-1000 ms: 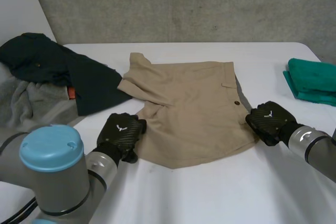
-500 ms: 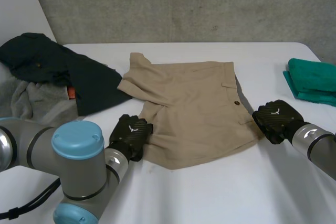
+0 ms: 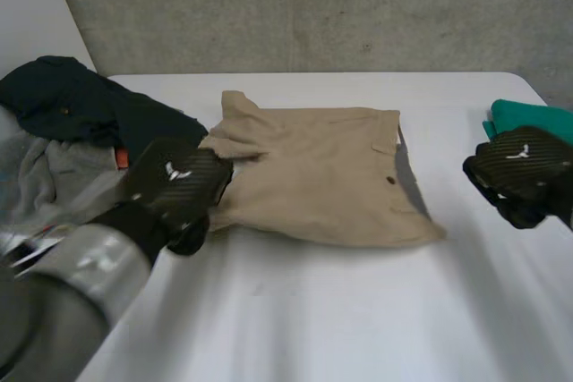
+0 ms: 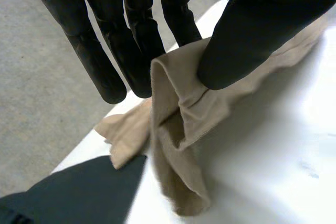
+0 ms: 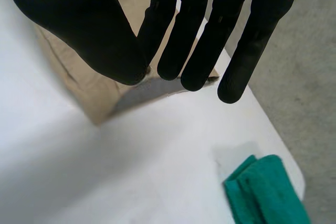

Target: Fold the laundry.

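Your left robot hand [image 3: 175, 187] pinches the tan shorts [image 3: 322, 187] at their left edge; your right robot hand [image 3: 519, 167] hangs nearly closed, fingers straight, apart from their right side.

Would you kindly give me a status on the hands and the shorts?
Left hand pinches tan shorts at their left edge. Right hand nearly closed, off the shorts. Dark garment close beside left hand, green cloth by right.
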